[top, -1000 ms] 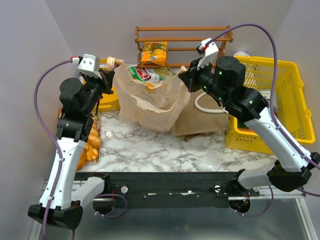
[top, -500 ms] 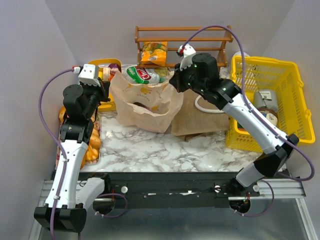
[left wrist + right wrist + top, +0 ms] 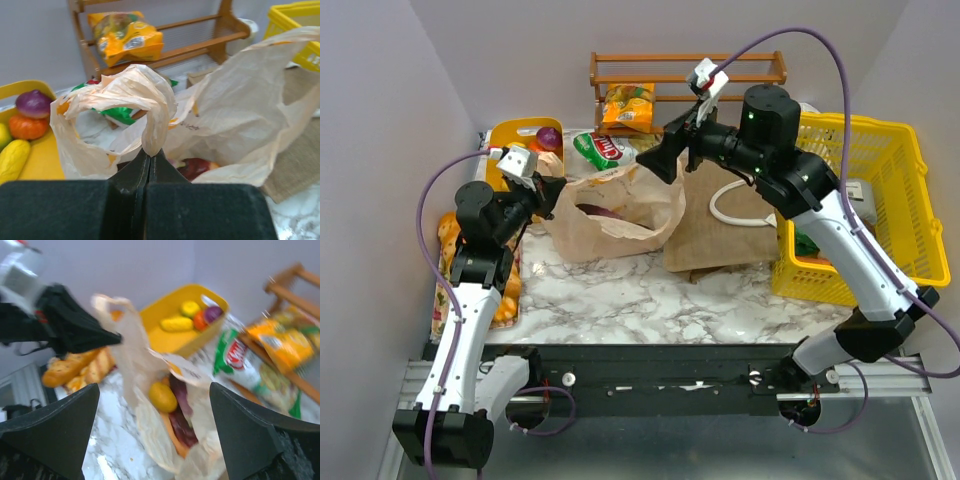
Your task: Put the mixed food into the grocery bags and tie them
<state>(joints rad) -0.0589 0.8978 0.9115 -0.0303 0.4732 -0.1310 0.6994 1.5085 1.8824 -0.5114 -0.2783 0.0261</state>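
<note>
Toward 11 o'clock from the table's middle, the peach plastic bag [image 3: 610, 215] stands slumped with its mouth open. At 9 o'clock of that mouth the left gripper [image 3: 552, 188] is pinched tight on one loop handle [image 3: 142, 95], which curls up out of the closed jaws in the left wrist view. At 2 o'clock of the mouth the right gripper [image 3: 665, 160] hovers with its fingers spread wide and nothing between them. Its own camera looks slantwise into the bag.

Some packing looks done: a yellow round item [image 3: 162, 396] and a dark red one [image 3: 181, 417] lie inside the bag. Other groceries are outside it. A green packet [image 3: 608, 150] with a red logo lies just behind the bag at 12 o'clock, and a yellow packet [image 3: 627, 108] sits on the wooden rack [image 3: 685, 72] further back. Vegetables rest in the yellow tray [image 3: 510, 135] at 10 o'clock, and loaves [image 3: 505, 290] lie at 8 o'clock.

The jute tote [image 3: 720, 235] sits touching the bag at its 3 o'clock, its white handle showing, but I cannot tell what it holds. The yellow mesh basket [image 3: 905, 190] is beyond it at 3 o'clock.

Neither bag is tied. By my reckoning the plastic bag is partly filled with one handle secured. The second handle is yet to be gripped, and both knots and the tote are left.
</note>
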